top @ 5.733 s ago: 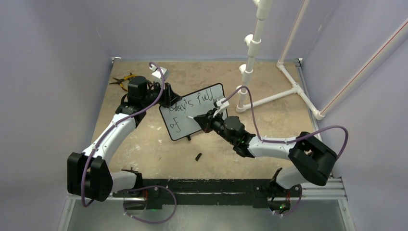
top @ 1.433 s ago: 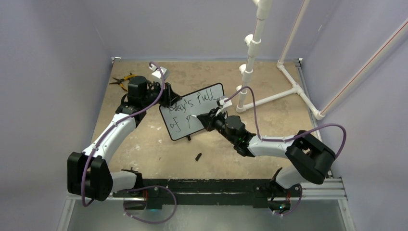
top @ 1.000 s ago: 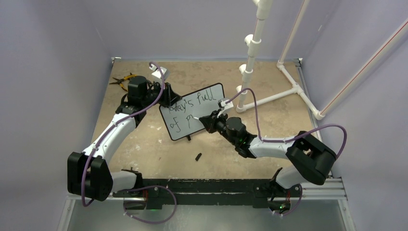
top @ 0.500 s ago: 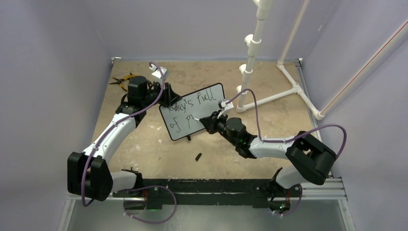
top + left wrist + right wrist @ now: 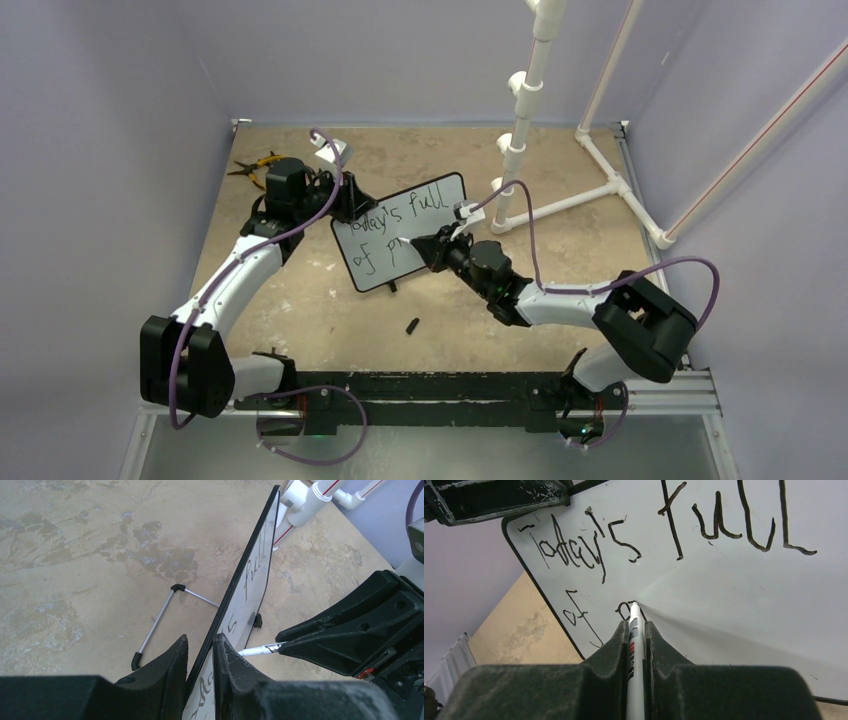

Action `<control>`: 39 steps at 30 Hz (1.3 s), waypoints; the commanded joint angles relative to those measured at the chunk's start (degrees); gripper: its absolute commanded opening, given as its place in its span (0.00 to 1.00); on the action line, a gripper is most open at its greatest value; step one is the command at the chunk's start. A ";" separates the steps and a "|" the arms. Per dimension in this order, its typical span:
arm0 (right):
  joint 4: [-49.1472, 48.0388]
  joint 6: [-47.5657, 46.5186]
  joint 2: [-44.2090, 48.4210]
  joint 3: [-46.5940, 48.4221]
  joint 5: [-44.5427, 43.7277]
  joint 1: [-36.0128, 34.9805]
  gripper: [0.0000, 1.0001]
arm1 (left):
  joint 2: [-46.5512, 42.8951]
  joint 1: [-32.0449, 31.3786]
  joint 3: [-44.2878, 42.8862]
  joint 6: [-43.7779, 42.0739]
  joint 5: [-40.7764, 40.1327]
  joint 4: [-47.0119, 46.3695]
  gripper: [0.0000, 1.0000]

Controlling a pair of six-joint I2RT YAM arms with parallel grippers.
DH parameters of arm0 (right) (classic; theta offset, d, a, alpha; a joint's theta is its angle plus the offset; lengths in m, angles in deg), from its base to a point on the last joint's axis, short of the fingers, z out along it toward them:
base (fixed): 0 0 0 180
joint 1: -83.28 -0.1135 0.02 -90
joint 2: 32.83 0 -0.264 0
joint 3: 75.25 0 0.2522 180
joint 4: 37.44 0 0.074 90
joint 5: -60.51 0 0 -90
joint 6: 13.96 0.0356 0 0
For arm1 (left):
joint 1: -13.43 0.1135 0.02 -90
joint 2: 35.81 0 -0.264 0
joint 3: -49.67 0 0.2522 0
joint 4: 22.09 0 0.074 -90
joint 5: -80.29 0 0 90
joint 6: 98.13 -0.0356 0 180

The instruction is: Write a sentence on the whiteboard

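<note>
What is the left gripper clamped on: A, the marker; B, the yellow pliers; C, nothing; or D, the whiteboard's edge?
D: the left wrist view shows the left gripper pinching the whiteboard by its black frame; the marker sits in the right gripper.

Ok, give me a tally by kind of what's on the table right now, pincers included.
whiteboard: 1
marker: 1
small black cap-like piece: 1
yellow-handled pliers: 1
white pipe frame: 1
pincers: 2 (left pincer clamped on the whiteboard's edge, right pincer clamped on the marker)
Total: 7
</note>
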 commanded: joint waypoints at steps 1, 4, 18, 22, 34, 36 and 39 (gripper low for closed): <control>-2.05 0.09 -0.43 2.04 -2.53 0.39 0.00 | 1.52 -0.65 1.10 0.90 -0.73 2.35 0.22; -1.64 0.57 0.47 1.32 -4.04 0.49 0.00 | 1.52 -0.65 1.10 0.94 -0.67 2.39 0.22; -0.68 0.89 3.05 -0.60 -5.28 0.76 0.00 | 1.52 -0.65 1.09 0.99 -0.54 2.39 0.22; -3.60 -0.13 4.94 -2.59 -2.70 0.76 0.00 | 1.47 -0.65 1.04 0.99 -0.54 2.35 0.22; -2.57 0.90 4.01 -3.35 -3.68 0.99 0.00 | 1.35 -0.66 1.17 0.99 -0.60 2.35 0.22; -2.48 1.07 3.57 -3.13 -3.62 1.30 0.00 | 1.34 -0.74 1.18 1.00 -0.59 2.35 0.22; -2.83 1.17 2.80 -2.84 -2.48 1.71 0.00 | 1.41 -0.73 1.18 1.03 -0.59 2.39 0.22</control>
